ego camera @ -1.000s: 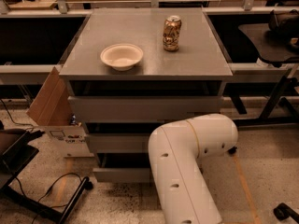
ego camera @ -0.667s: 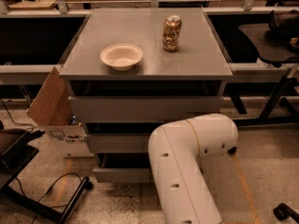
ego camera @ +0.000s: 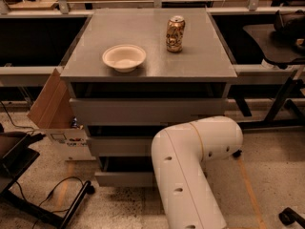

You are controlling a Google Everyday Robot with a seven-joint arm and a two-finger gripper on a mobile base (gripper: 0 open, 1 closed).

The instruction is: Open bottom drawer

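Observation:
The grey cabinet point(ego camera: 147, 56) stands in the middle of the camera view with three drawer fronts. The bottom drawer point(ego camera: 124, 178) is the lowest and narrowest front, near the floor, and its right part is hidden behind my white arm point(ego camera: 190, 161). The arm bends from the lower centre up to the right and back toward the cabinet's lower right side. My gripper is hidden behind the arm, so I cannot see where it sits against the drawers.
A beige bowl point(ego camera: 124, 57) and a drink can point(ego camera: 175, 34) stand on the cabinet top. A cardboard box point(ego camera: 55, 111) leans at the cabinet's left. A black stand and cable point(ego camera: 45, 199) lie on the floor at lower left. Dark tables flank both sides.

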